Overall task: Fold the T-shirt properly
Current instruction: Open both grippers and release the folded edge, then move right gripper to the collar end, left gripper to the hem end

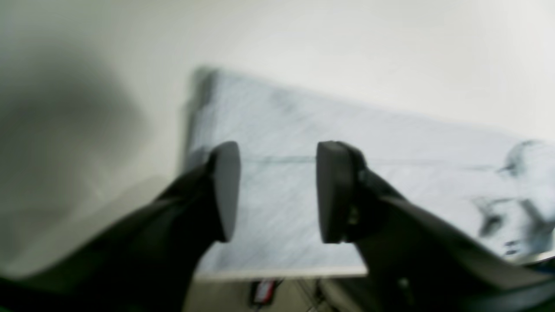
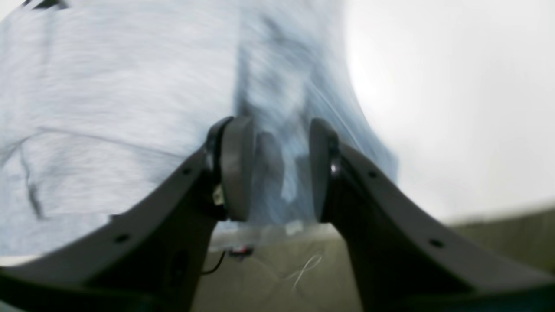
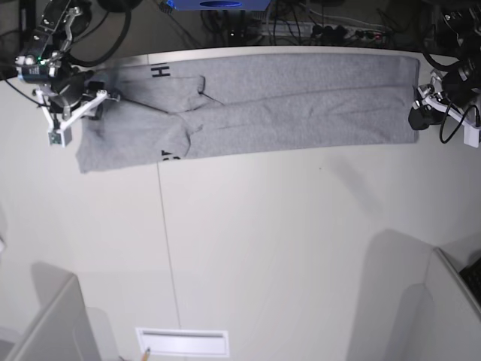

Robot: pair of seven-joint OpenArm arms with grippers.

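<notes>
The heather-grey T-shirt (image 3: 285, 101) lies as a long folded strip along the table's far edge, with black letters showing near its left end (image 3: 160, 71). My right gripper (image 3: 86, 113) is at the strip's left end; in the right wrist view its jaws (image 2: 279, 169) stand apart over blurred grey cloth (image 2: 108, 108), with nothing clearly pinched. My left gripper (image 3: 415, 119) is at the strip's right end; in the left wrist view it (image 1: 277, 190) is open and empty over the shirt (image 1: 390, 164) near its edge.
The white table (image 3: 263, 241) has a seam running front to back at the left. Cables and equipment (image 3: 301, 26) crowd the floor behind the far edge. Grey panels stand at the front left (image 3: 45, 323) and front right (image 3: 443, 301).
</notes>
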